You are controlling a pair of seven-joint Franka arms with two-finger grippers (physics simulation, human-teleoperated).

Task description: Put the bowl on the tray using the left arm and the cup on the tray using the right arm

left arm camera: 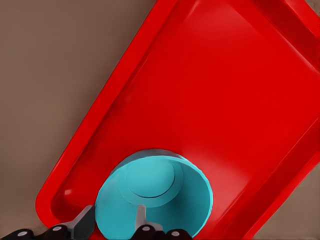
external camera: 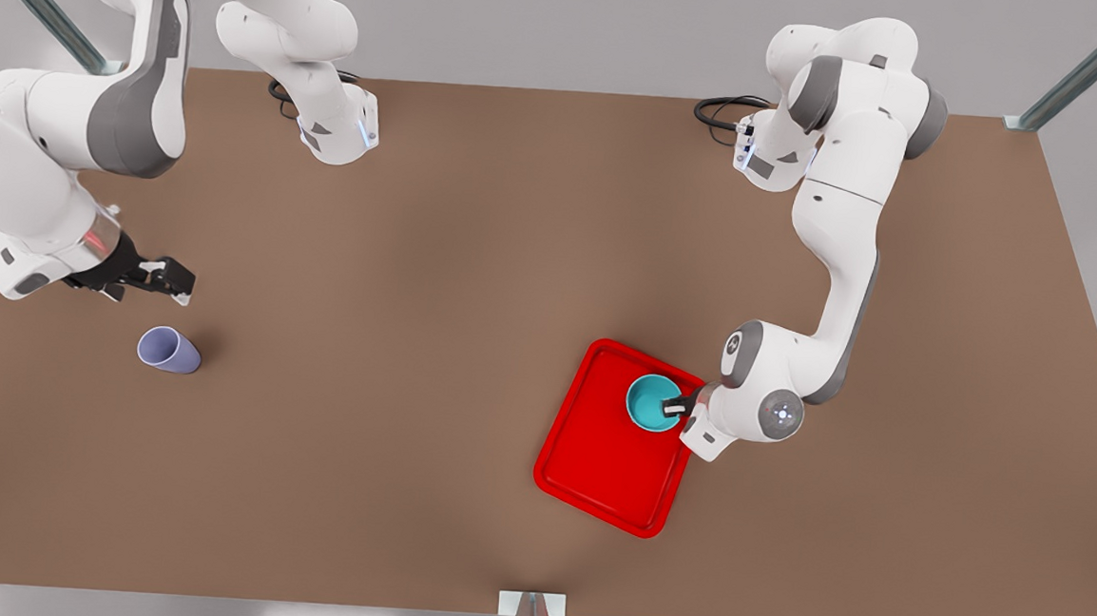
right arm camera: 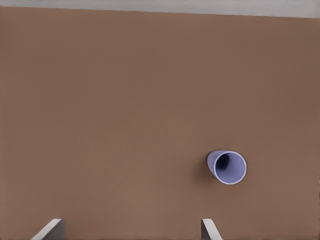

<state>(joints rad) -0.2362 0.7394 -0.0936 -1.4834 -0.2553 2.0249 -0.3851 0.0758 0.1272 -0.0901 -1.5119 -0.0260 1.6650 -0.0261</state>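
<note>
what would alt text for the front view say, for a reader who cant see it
The left gripper, at the front view's right, grips the rim of a teal bowl over a red tray on a brown table. At the front view's left, the open right gripper hovers near a lavender cup.

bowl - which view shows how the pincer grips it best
The left wrist view: the left pincer straddles the bowl rim, one finger outside the wall, one inside, over the tray. The front view shows the bowl sitting at the tray's corner, the grip partly hidden by the wrist.
</note>
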